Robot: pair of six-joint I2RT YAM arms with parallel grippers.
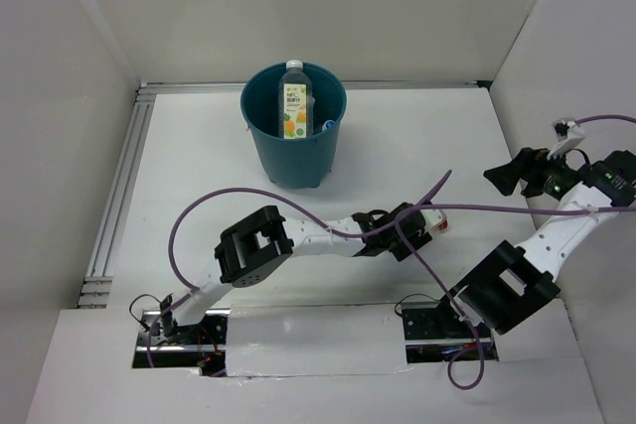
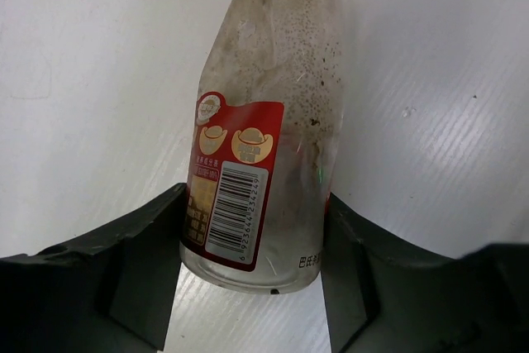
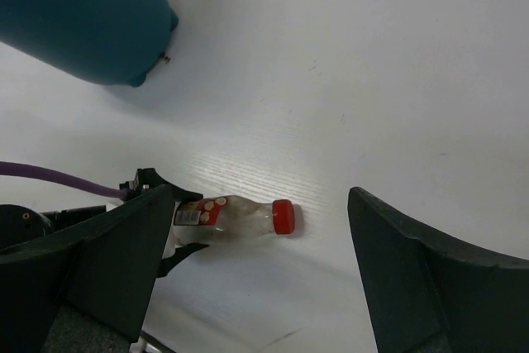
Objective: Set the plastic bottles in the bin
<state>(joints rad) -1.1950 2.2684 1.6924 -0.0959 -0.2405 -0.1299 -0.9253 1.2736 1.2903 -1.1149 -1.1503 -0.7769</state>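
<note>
The red-capped bottle point(image 2: 264, 121), clear with a red label, lies on its side on the white table; it also shows in the top view point(image 1: 438, 224) and the right wrist view point(image 3: 240, 215). My left gripper point(image 1: 425, 222) point(image 2: 252, 241) is shut on the bottle's base, a finger touching each side. The dark teal bin point(image 1: 294, 141) stands at the back centre, also in the right wrist view point(image 3: 83, 14). In it stands the bigger bottle with the white-orange-green label point(image 1: 293, 101), with a blue cap point(image 1: 328, 127) beside it. My right gripper point(image 1: 517, 174) point(image 3: 260, 270) is open and empty, raised at the right.
White walls enclose the table on the left, back and right. An aluminium rail point(image 1: 117, 196) runs along the left side. A purple cable point(image 1: 199, 208) loops over the left arm.
</note>
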